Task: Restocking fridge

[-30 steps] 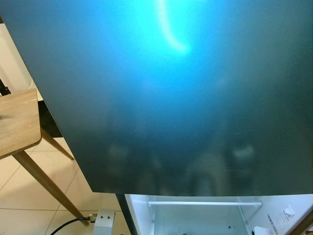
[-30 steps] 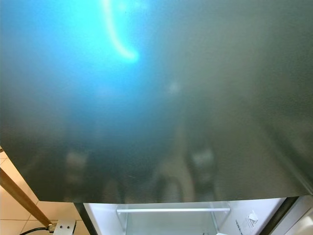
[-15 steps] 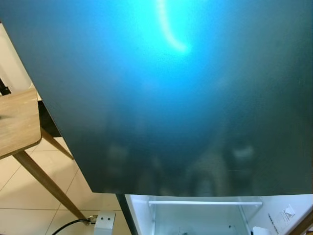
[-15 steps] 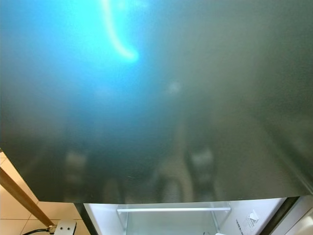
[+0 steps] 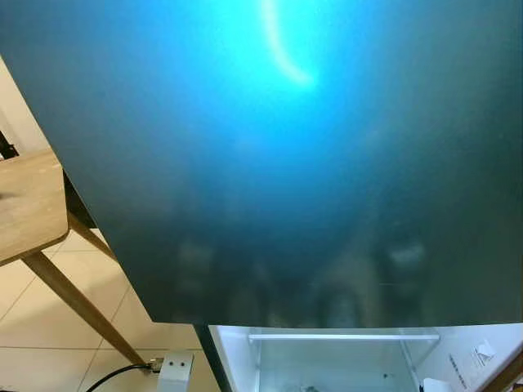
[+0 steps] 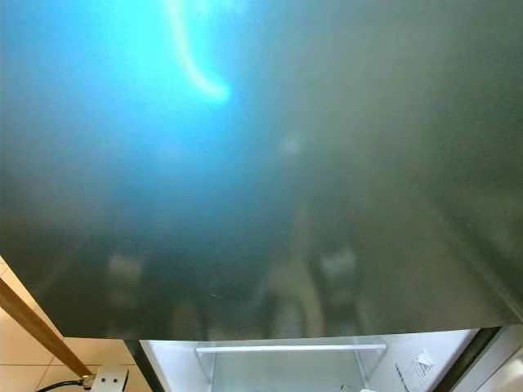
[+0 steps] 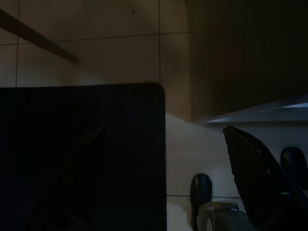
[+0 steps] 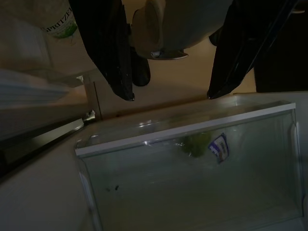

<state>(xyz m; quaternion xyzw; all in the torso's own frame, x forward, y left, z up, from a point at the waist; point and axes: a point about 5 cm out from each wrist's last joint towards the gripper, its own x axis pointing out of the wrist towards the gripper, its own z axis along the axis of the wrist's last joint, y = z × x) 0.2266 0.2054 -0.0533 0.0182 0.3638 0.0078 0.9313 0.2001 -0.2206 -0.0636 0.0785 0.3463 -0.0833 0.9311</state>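
A dark glossy fridge door (image 5: 310, 163) with a blue glare stands close in front of me. Below its lower edge the fridge's white inside (image 5: 237, 359) is open, with a clear shelf front (image 5: 343, 337). In the right wrist view my right gripper (image 8: 171, 96) is open, its black fingers (image 8: 108, 53) wide apart above a clear fridge bin (image 8: 192, 178). The bin holds something green (image 8: 192, 143) and a sticker (image 8: 219, 147). A bottle labelled Spritzer (image 8: 55, 24) lies beside that gripper. In the dark left wrist view my left gripper (image 7: 163, 144) hangs open over the tiled floor.
A wooden table (image 5: 29, 204) on slanted legs stands to my left on the beige tile floor (image 5: 49, 343). A white metal bracket (image 5: 174, 369) with a black cable shows at the lower edge of the head view. A black flat panel (image 7: 82, 159) shows in the left wrist view.
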